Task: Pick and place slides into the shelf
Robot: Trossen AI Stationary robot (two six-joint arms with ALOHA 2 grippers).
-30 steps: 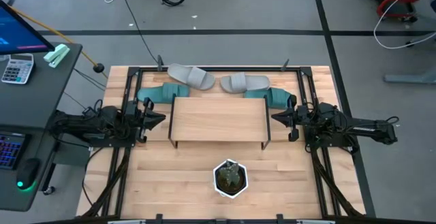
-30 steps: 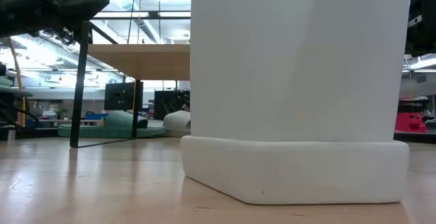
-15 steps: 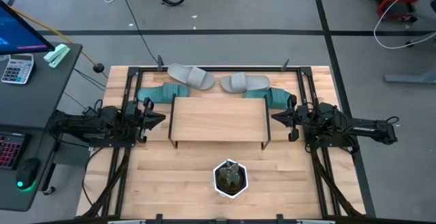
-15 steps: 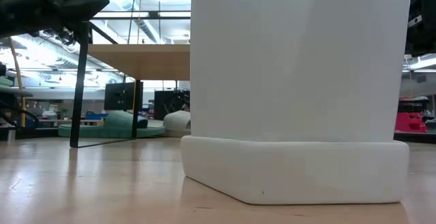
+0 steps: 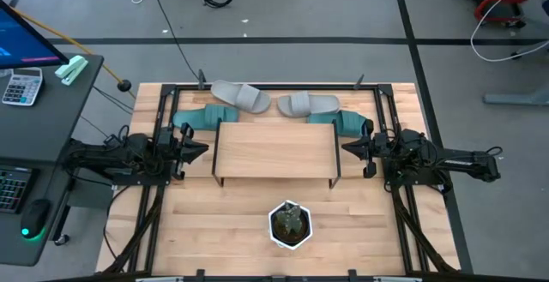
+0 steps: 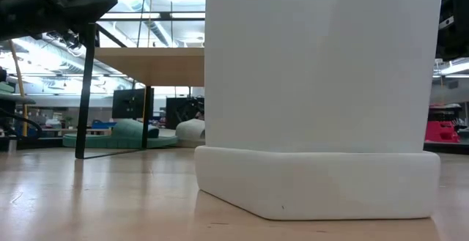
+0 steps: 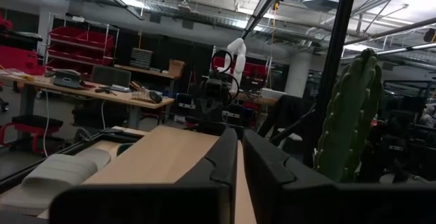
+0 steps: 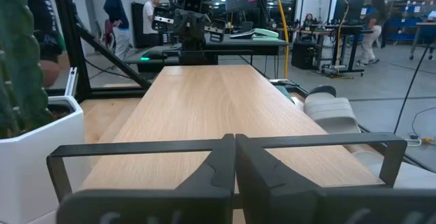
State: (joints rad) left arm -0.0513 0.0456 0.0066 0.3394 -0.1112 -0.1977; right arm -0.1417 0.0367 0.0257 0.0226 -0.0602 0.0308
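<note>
Nothing is being carried yet: all four slides, two grey point(image 5: 241, 96) and two teal point(image 5: 200, 117), are lying just behind the shelf point(image 5: 274, 151). The left gripper point(image 5: 204, 149) and right gripper point(image 5: 346, 147) are waiting at the shelf's two ends, fingers pressed together and empty. Next, one should be opening and reaching behind the shelf for a slide.

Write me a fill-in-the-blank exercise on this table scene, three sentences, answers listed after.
1. The number of slides lying on the shelf board is ____.
2. Both grey slides lie on the table between the two ____ slides.
3. The potted plant in the white pot is a ____.

Missing words: zero; teal-green; cactus
</note>
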